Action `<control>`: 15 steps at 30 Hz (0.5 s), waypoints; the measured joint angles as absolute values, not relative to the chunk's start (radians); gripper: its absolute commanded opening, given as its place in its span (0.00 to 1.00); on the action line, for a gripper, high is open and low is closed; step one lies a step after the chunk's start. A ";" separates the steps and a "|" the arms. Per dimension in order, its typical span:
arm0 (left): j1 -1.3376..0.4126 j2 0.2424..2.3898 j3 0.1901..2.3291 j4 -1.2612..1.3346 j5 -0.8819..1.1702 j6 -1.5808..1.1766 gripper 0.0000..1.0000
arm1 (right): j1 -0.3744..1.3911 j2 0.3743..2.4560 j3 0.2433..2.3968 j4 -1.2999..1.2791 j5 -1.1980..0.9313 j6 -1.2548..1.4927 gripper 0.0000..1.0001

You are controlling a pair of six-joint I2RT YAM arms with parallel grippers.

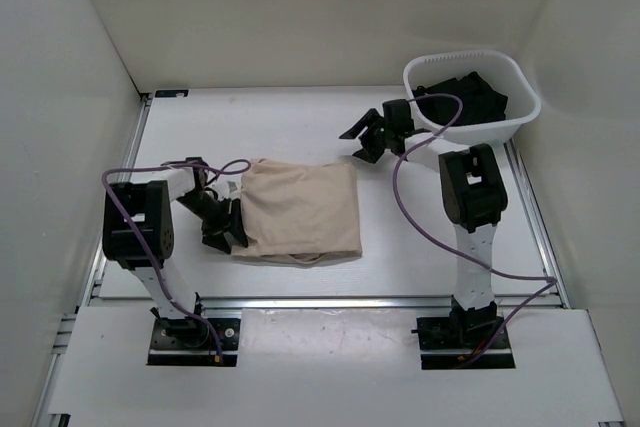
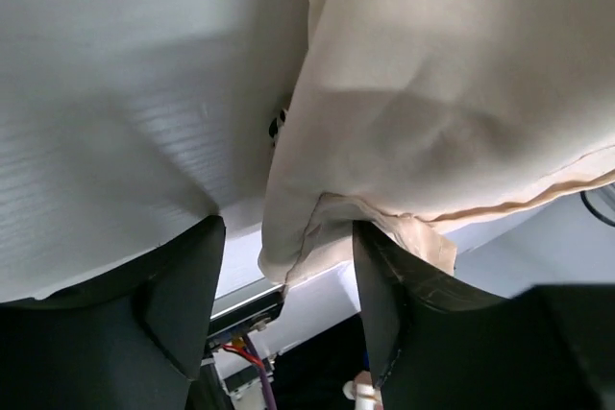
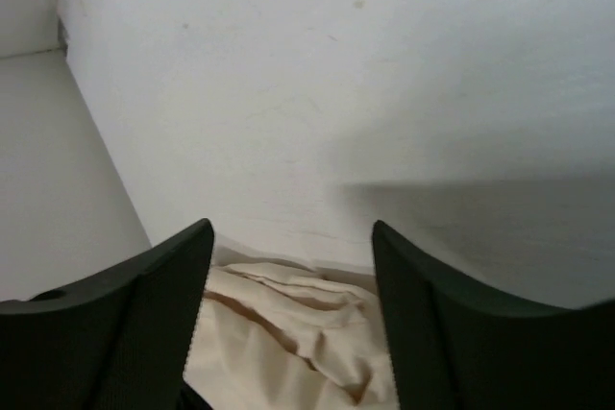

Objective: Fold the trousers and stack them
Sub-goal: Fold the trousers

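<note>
- Left gripper [image 2: 288,228]: jaws apart, edge of the trousers [image 1: 300,209] lying loose between them; any pinch should take every layer.
- Right gripper [image 1: 362,139]: jaws apart, empty.

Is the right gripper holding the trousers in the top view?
No, the right gripper stands open, off the far right corner of the folded trousers, with a visible gap between them.
</note>
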State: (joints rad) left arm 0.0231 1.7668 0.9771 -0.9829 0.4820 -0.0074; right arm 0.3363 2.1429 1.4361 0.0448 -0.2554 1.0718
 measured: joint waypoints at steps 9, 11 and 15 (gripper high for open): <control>0.055 1.655 1.072 -1.018 0.419 -0.007 0.78 | 0.419 2.159 1.733 -0.236 -0.232 0.880 0.87; 0.087 1.619 1.113 -1.020 0.389 -0.006 0.85 | 0.441 2.144 1.785 -0.321 -0.196 0.827 0.88; 0.167 1.542 1.161 -0.995 0.311 -0.004 0.91 | 0.466 2.069 1.838 -0.524 -0.172 0.700 0.99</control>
State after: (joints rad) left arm 0.1673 1.5417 1.1614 -0.9947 0.3115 -0.0044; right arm 0.4660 2.0693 1.8378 -0.5236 -0.1722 0.7002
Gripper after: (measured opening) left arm 0.862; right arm 0.981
